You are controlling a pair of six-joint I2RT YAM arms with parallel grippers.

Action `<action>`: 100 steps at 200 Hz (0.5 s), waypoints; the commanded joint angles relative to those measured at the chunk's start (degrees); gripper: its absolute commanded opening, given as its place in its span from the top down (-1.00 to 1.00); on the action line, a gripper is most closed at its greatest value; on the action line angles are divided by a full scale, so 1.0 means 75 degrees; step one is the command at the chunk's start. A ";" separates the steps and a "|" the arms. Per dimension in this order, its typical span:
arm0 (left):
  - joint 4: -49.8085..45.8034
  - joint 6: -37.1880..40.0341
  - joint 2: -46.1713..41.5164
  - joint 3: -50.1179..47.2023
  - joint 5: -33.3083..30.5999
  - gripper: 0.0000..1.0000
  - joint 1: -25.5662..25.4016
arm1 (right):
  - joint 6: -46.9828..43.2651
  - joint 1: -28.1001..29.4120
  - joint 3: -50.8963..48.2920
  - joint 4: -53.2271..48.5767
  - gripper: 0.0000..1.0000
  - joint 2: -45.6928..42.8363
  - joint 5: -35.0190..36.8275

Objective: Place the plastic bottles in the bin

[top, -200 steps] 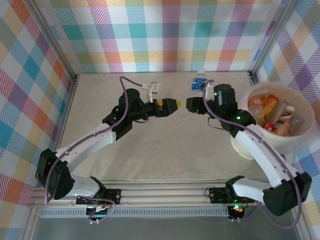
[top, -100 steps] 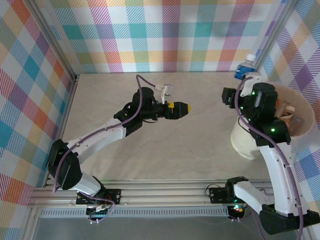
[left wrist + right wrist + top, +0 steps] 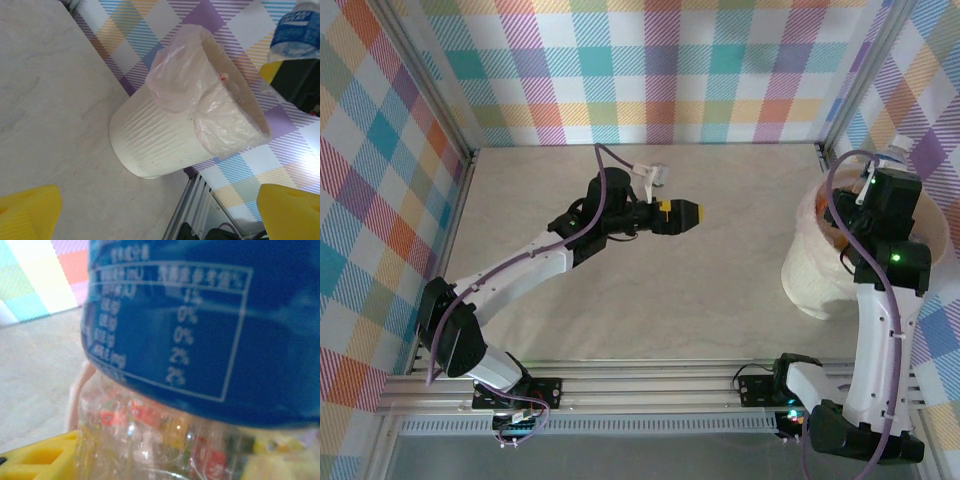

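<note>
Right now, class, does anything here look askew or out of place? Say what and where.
The thin plastic liner of the bin sits askew: it bunches up at one side of the rim and sags down the outer wall. Otherwise nothing stands out.

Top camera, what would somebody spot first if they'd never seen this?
Probably the bright checked walls all round, then the big round white ribbed plastic bin at the table's right edge. The right hand holds a clear plastic bottle with a dark blue label over it, and the open left hand with yellow fingers hangs above the table's middle.
</note>
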 commanded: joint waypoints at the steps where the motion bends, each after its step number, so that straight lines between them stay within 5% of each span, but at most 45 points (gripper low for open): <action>1: -0.0371 0.0194 0.0186 0.0341 -0.0065 -1.00 -0.0085 | -0.0452 -0.0095 0.0199 -0.0681 0.02 0.0082 0.0684; 62: -0.0511 -0.0091 0.0256 0.0327 -0.0385 -1.00 -0.0078 | -0.0859 -0.0552 0.0054 -0.0822 -0.13 0.0152 0.1140; 100: -0.0543 -0.0218 0.0377 0.0351 -0.0503 -1.00 -0.0077 | -0.0561 -0.0642 0.0289 -0.0974 -0.58 0.0446 0.1181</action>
